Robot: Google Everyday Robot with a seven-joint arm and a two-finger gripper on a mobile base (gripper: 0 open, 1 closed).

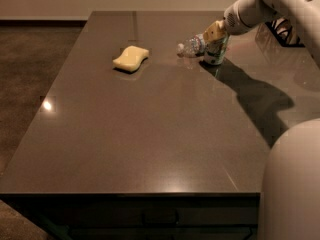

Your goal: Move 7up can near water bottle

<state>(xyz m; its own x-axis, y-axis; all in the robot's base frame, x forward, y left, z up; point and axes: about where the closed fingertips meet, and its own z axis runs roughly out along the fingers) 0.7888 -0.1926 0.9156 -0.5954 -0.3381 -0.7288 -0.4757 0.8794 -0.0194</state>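
Note:
The 7up can (216, 53) stands upright on the dark table (150, 134) at the far right, white and green. The water bottle (190, 46) lies on its side just left of the can, nearly touching it, cap pointing left. My gripper (216, 32) comes in from the upper right and sits on the can's top, half open and opening, with its yellowish fingers (212, 31) around the rim. The can's bottom rests on the table.
A yellow sponge (131, 58) lies on the table to the left of the bottle. A black wire rack (287, 31) stands at the far right behind my arm. My white base (292, 184) fills the lower right corner.

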